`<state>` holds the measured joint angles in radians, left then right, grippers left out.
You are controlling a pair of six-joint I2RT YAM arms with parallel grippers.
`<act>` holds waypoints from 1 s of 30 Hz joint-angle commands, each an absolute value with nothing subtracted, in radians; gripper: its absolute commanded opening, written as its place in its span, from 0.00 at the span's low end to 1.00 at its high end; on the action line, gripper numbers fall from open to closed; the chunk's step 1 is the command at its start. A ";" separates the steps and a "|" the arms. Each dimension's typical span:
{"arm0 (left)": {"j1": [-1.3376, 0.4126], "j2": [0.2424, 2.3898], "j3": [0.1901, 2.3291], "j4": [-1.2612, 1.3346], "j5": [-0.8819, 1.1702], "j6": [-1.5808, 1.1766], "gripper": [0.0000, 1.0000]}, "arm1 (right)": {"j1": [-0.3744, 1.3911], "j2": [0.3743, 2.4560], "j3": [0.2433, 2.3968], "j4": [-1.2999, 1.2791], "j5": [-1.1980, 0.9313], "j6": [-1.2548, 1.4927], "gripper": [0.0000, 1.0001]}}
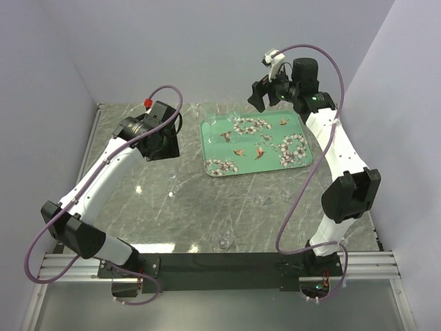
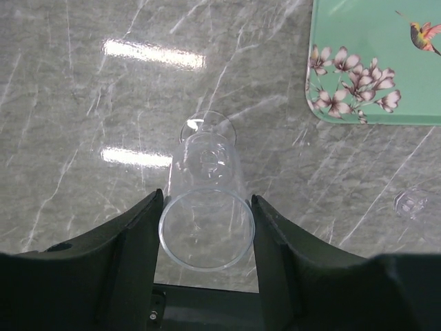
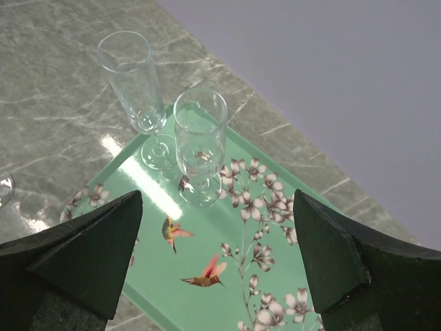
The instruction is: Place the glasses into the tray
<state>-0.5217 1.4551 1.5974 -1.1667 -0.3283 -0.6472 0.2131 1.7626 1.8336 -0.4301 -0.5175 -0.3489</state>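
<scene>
From the top view, the left gripper (image 1: pixel 165 146) hangs well above the counter (image 1: pixel 207 207), with the tray (image 1: pixel 209 145) off to its right and well apart. The right gripper (image 1: pixel 266 95) hovers above the tray's far edge. The clear glasses are too faint here to place surely.

From the left wrist, a tall footed glass sits between the two dark fingers (image 2: pixel 131 241), its mouth toward the camera. Each finger lies right at its wall. Whether they are pressing it or just short of it I cannot tell. A corner of the tray shows ahead of the gripper and to its right, and a small glass (image 2: pixel 411 203) lies on the counter at the far right.

From the right wrist, the gripper stands wide, holding nothing. Ahead of it, between the spread fingers (image 3: pixel 83 255), a stemmed wine glass (image 3: pixel 200 134) stands upright on the tray near the tray's far corner. A tall flute (image 3: pixel 131 72) stands just beside it to the left, its foot on the tray at the rim.
</scene>
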 commanded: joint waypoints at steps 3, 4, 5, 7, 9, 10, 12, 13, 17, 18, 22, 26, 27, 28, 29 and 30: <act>-0.537 1.445 1.686 -1.177 -0.339 -0.655 0.37 | 0.201 1.683 1.813 -0.373 -0.537 -0.328 0.96; -0.538 1.447 1.693 -1.170 -0.334 -0.652 0.36 | 0.199 1.678 1.806 -0.370 -0.537 -0.327 0.96; -0.540 1.448 1.701 -1.169 -0.334 -0.652 0.36 | 0.198 1.671 1.801 -0.368 -0.537 -0.327 0.96; -0.546 1.456 1.727 -1.169 -0.331 -0.650 0.35 | 0.198 1.661 1.786 -0.362 -0.540 -0.322 0.96; -0.548 1.462 1.752 -1.167 -0.333 -0.650 0.34 | 0.196 1.651 1.773 -0.357 -0.540 -0.321 0.96; -0.551 1.466 1.761 -1.167 -0.331 -0.650 0.34 | 0.193 1.644 1.763 -0.354 -0.540 -0.319 0.96; -0.549 1.477 1.792 -1.164 -0.331 -0.647 0.34 | 0.190 1.638 1.752 -0.353 -0.540 -0.318 0.96; -0.551 1.482 1.804 -1.163 -0.327 -0.643 0.34 | 0.189 1.632 1.744 -0.350 -0.541 -0.314 0.96; -0.551 1.519 1.888 -1.146 -0.304 -0.627 0.33 | 0.181 1.617 1.729 -0.350 -0.545 -0.313 0.96; -0.554 1.538 1.900 -1.140 -0.293 -0.623 0.33 | 0.178 1.615 1.727 -0.350 -0.548 -0.314 0.96; -0.560 1.595 1.966 -1.126 -0.264 -0.598 0.33 | 0.167 1.598 1.704 -0.350 -0.557 -0.314 0.96; -0.563 1.647 2.034 -1.105 -0.245 -0.577 0.33 | 0.158 1.578 1.675 -0.347 -0.564 -0.319 0.96; -0.563 1.670 2.045 -1.101 -0.236 -0.574 0.33 | 0.155 1.575 1.671 -0.347 -0.565 -0.319 0.96; -0.563 1.681 2.055 -1.089 -0.235 -0.565 0.33 | 0.150 1.569 1.661 -0.348 -0.568 -0.321 0.97; -0.563 1.693 2.077 -1.085 -0.229 -0.560 0.33 | 0.147 1.565 1.657 -0.348 -0.568 -0.319 0.97; -0.564 1.716 2.088 -1.078 -0.221 -0.555 0.33 | 0.147 1.563 1.648 -0.348 -0.569 -0.322 0.97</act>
<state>-0.5583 1.7016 2.0151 -1.1564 -0.2493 -0.5865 0.1604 1.6245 1.6627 -0.3866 -0.5484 -0.3286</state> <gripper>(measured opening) 0.554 0.965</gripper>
